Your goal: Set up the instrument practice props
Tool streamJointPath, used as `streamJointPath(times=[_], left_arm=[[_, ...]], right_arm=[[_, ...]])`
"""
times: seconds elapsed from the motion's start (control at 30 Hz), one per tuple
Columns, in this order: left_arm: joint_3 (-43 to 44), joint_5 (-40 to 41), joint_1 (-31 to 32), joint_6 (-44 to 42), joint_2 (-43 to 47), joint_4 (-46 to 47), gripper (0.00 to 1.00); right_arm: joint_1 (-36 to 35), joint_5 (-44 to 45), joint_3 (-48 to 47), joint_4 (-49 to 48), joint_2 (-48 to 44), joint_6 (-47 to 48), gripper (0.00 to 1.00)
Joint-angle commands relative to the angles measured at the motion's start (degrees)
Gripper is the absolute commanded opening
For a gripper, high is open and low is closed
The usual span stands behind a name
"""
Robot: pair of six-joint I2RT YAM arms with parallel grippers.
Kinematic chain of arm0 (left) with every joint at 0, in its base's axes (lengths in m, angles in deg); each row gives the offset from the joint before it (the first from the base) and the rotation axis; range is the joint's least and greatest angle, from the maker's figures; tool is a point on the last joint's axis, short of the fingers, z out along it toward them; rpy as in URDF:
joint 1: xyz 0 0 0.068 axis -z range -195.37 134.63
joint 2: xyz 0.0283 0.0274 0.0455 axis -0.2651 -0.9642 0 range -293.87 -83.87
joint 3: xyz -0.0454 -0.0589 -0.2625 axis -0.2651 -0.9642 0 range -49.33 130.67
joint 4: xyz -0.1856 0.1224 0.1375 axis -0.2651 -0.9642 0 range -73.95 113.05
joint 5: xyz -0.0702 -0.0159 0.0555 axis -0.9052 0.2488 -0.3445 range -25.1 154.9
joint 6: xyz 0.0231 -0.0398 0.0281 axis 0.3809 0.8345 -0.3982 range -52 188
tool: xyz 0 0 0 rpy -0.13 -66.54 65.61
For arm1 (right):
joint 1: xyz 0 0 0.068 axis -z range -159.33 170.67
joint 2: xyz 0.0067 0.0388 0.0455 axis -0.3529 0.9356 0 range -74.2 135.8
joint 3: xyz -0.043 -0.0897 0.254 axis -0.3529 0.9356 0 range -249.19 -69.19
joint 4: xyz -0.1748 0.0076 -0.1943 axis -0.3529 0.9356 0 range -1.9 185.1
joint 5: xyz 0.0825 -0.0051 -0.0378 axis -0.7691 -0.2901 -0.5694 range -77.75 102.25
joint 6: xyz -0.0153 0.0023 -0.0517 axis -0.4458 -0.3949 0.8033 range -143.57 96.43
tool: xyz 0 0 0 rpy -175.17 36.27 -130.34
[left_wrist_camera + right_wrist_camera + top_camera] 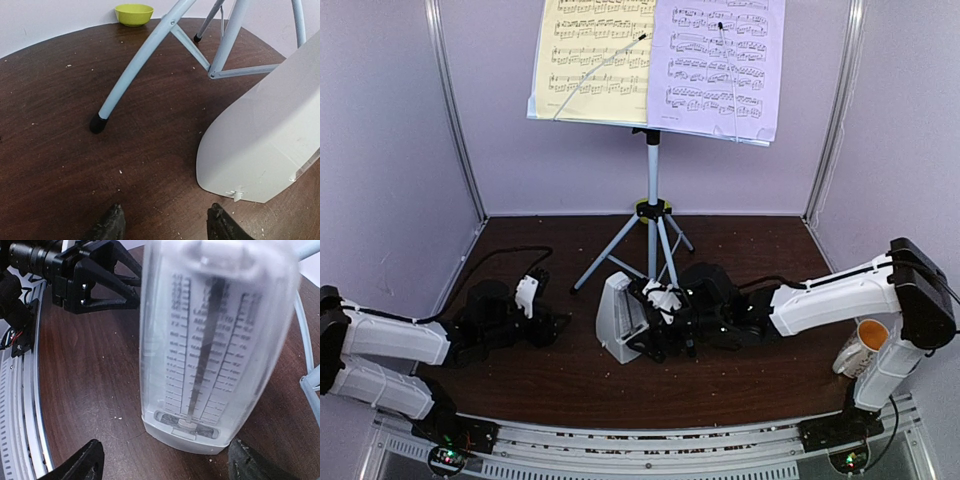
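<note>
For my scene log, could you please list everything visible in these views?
music stand: one, grey tripod, back centre of the table
yellow sheet: one, left on the stand
lilac sheet: one, right on the stand
metronome: one, white, upright before the tripod
bowl: one, green, by the wall
mug: one, white, orange inside, beside the right arm
table: one, dark brown
left fingers: two, black, open, left of the metronome
right fingers: two, black, open, facing the metronome

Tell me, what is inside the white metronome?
Through its clear front, the metronome shows a dark pendulum rod and printed number scales. The works behind them are covered and cannot be seen.
</note>
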Motion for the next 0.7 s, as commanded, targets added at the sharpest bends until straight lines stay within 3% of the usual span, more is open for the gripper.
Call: streamJointPath(times=[0.0,0.1,0.43,0.67], left_arm=[[2.89,0.13,-0.18,5.39,-2.68,0.94,0.56],[3.19,-0.13,-0.15,6.73,-3.71,2.05,0.54],[5.18,-0.41,-0.16,9.56,-7.38,2.26,0.49],[7.24,-2.11,-0.18,11.07,-10.27,2.95,0.46]], right_arm=[[0.94,-2.05,-0.50,-4.80,3.27,4.04,0.87],[2.07,-2.64,1.76,-9.10,3.85,4.48,0.88],[2.53,0.64,0.53,-10.71,8.40,6.23,0.89],[2.45,-7.02,0.08,-12.62,10.61,6.90,0.88]])
